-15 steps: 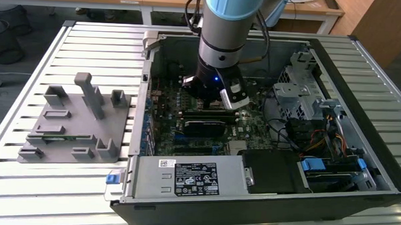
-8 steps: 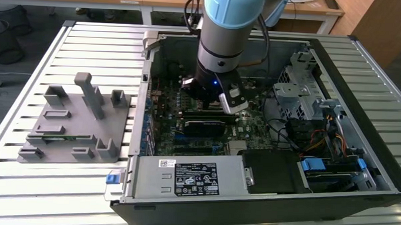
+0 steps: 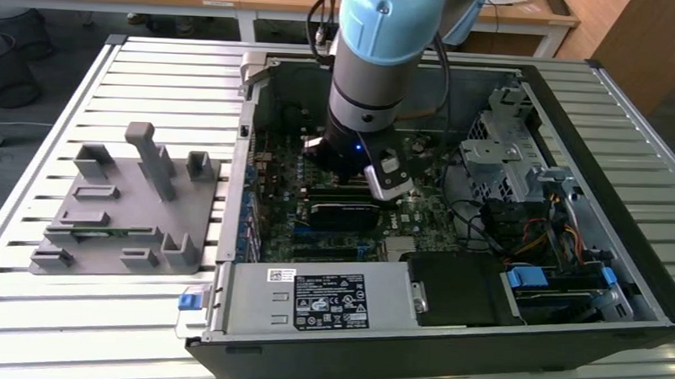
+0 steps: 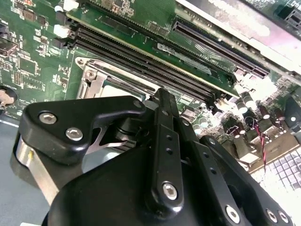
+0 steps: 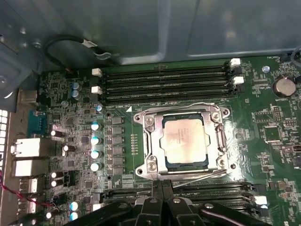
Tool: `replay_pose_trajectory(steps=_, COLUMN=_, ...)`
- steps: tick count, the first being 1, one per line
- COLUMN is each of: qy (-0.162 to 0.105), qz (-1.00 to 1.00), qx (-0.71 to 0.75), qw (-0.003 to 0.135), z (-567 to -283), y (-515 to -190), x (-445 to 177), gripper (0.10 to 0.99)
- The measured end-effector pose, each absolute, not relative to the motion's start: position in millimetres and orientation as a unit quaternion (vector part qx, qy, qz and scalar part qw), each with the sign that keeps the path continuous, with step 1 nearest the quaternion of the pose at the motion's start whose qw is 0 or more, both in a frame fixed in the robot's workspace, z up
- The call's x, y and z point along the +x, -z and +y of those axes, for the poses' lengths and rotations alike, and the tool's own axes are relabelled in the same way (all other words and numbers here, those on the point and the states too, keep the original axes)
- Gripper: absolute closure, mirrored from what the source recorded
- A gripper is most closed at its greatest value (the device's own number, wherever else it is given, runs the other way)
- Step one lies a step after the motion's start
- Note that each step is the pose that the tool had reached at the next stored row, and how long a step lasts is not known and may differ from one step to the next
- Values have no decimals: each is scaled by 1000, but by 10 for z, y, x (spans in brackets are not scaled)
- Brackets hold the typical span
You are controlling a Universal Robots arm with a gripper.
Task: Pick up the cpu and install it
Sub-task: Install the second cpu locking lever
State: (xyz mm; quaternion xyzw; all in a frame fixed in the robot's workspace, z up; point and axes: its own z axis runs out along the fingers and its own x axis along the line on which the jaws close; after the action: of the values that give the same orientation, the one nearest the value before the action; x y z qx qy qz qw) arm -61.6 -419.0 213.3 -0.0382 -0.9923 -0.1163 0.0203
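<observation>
A slatted metal table (image 3: pixel 142 317) carries an open computer case (image 3: pixel 606 207), with a grey plastic fixture (image 3: pixel 123 224) lying beside it toward the exterior view's left. My arm (image 3: pixel 375 64) reaches down into the case over the green motherboard (image 5: pixel 277 155). In the first wrist view the cpu (image 5: pixel 184 141) sits flat inside the metal socket frame (image 5: pixel 150 141), its pale silver top facing up, between two banks of black memory slots (image 5: pixel 164 82). My gripper (image 5: pixel 162 205) hangs just beside the socket, apart from the chip; the fingers look drawn together with nothing between them, though the second wrist view is mostly blocked by my own black linkage (image 4: pixel 162 141).
</observation>
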Motion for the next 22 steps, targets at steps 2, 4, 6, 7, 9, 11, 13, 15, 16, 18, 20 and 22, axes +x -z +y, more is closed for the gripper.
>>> replay_pose_trajectory(steps=2, qy=119, qz=-992, qx=-38, qw=20, z=-4193, y=-2105, x=-619, gripper=980)
replay_pose_trajectory(steps=4, qy=121, qz=-992, qx=-38, qw=21, z=-4196, y=-2074, x=-621, gripper=980)
replay_pose_trajectory(steps=6, qy=123, qz=-991, qx=-38, qw=21, z=-4201, y=-2044, x=-626, gripper=980)
replay_pose_trajectory(steps=7, qy=125, qz=-991, qx=-38, qw=21, z=-4209, y=-2034, x=-631, gripper=980)
replay_pose_trajectory(steps=9, qy=130, qz=-991, qx=-38, qw=21, z=-4229, y=-2025, x=-649, gripper=980)
replay_pose_trajectory(steps=11, qy=136, qz=-990, qx=-38, qw=21, z=-4249, y=-2019, x=-677, gripper=980)
replay_pose_trajectory(steps=13, qy=142, qz=-989, qx=-38, qw=21, z=-4267, y=-2014, x=-702, gripper=980)
replay_pose_trajectory(steps=15, qy=147, qz=-988, qx=-37, qw=21, z=-4285, y=-2003, x=-712, gripper=980)
replay_pose_trajectory(steps=16, qy=149, qz=-988, qx=-37, qw=21, z=-4291, y=-1996, x=-715, gripper=980)
replay_pose_trajectory(steps=18, qy=155, qz=-987, qx=-37, qw=21, z=-4300, y=-1983, x=-726, gripper=980)
replay_pose_trajectory(steps=20, qy=161, qz=-986, qx=-37, qw=21, z=-4301, y=-1967, x=-734, gripper=980)
replay_pose_trajectory(steps=22, qy=165, qz=-985, qx=-37, qw=21, z=-4300, y=-1947, x=-739, gripper=980)
